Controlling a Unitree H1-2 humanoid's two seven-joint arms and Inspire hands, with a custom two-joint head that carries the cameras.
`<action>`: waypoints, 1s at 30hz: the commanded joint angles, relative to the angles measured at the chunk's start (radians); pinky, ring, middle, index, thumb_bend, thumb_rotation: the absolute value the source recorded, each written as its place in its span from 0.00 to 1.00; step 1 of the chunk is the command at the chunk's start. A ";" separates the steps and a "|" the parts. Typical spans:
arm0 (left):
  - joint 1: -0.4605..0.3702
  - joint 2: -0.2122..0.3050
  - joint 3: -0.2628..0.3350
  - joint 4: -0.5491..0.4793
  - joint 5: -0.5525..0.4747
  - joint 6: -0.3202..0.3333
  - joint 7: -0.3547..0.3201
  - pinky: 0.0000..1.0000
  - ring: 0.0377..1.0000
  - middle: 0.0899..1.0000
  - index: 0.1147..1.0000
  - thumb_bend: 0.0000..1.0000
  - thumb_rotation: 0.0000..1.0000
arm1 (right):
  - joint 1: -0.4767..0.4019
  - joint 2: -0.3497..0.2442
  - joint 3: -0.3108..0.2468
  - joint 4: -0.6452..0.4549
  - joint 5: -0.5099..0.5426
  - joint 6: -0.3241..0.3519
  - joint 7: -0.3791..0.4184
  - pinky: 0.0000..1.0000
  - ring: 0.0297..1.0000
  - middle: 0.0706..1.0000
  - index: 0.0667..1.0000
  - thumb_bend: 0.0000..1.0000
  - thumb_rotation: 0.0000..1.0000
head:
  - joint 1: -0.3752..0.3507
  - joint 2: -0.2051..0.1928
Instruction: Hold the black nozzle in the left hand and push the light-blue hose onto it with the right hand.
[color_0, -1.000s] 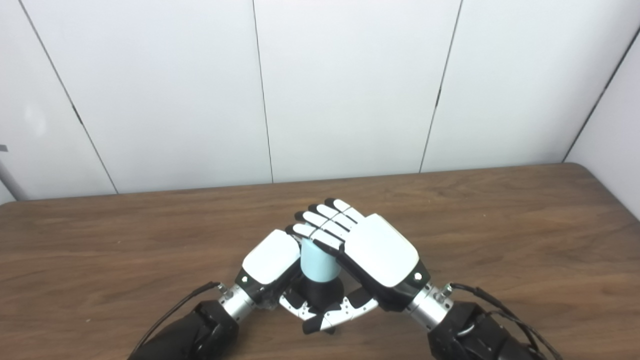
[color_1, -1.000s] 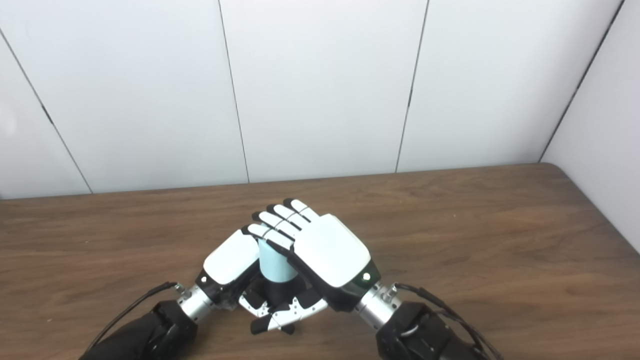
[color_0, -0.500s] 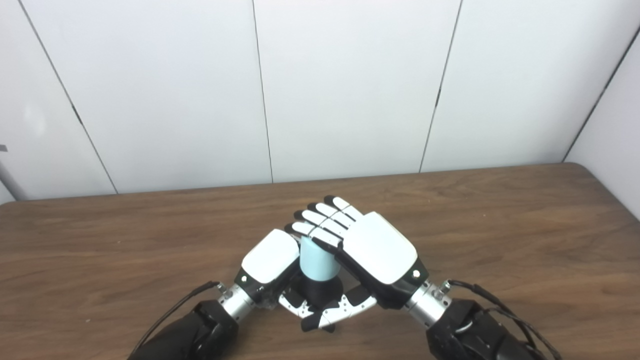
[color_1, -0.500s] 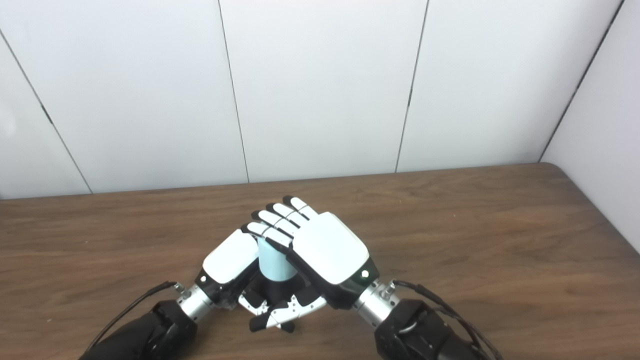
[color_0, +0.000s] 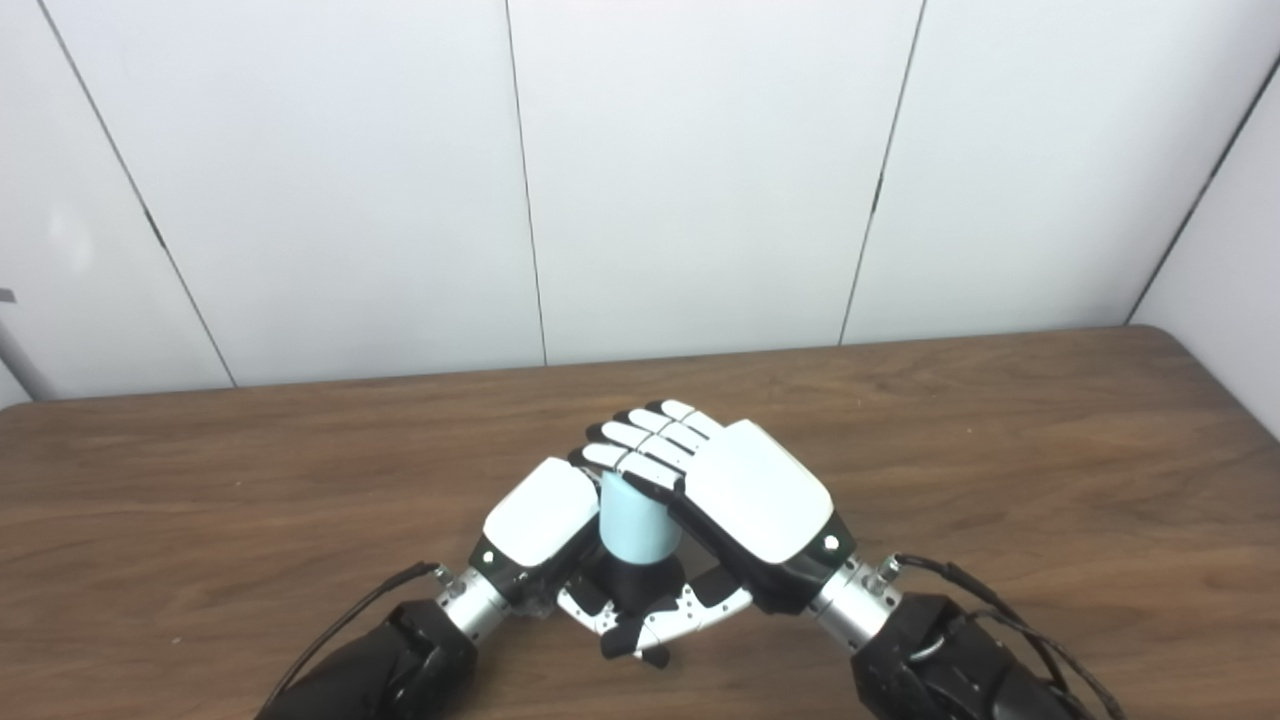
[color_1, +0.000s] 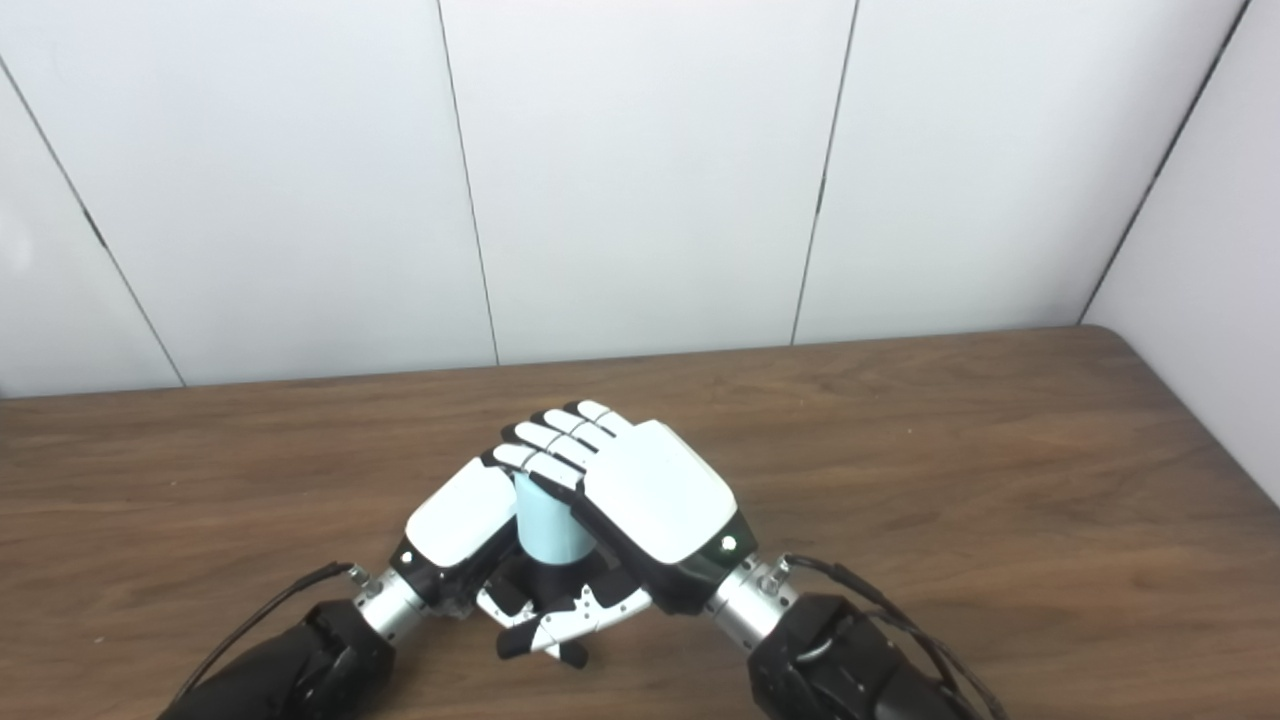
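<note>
Left hand (color_0: 541, 515) low over the wooden table (color_0: 200, 480), near the front edge at centre, white back plate facing up and left. Fingers curled inward, thumb (color_0: 590, 610) crossing beneath, clamped around the black nozzle (color_0: 630, 585). Nozzle upright, only its dark lower body showing between both palms.

Light-blue hose (color_0: 636, 520) seated directly above the nozzle, short pale cylinder standing upright, lower end meeting the black body; depth of seating not discernible. Hose flanked by both hands, touching each.

Right hand (color_0: 750, 495) pressed against the hose from the right, palm down, fingers (color_0: 650, 440) extended over the hose top and bent slightly downward, thumb (color_0: 700, 605) underneath: closed around the hose.

White panelled wall (color_0: 700, 170) behind the table.
</note>
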 joint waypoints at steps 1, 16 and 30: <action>0.222 -0.095 -0.102 0.084 -0.001 -0.030 0.065 0.08 0.09 0.10 0.40 0.51 0.04 | 0.064 -0.030 0.073 0.094 0.012 0.016 0.219 0.82 0.83 0.85 0.79 0.82 0.98 | 0.000 0.001; 0.217 -0.097 -0.109 0.089 -0.004 -0.030 0.079 0.09 0.09 0.09 0.40 0.51 0.03 | 0.072 -0.033 0.094 0.116 -0.005 0.002 0.195 0.81 0.85 0.86 0.80 0.84 1.00 | 0.001 0.001; 0.220 -0.086 -0.091 0.061 -0.005 -0.030 0.016 0.11 0.12 0.17 0.42 0.51 0.04 | 0.094 -0.047 0.134 0.100 -0.175 -0.040 0.151 0.82 0.86 0.87 0.81 0.73 0.98 | 0.002 0.000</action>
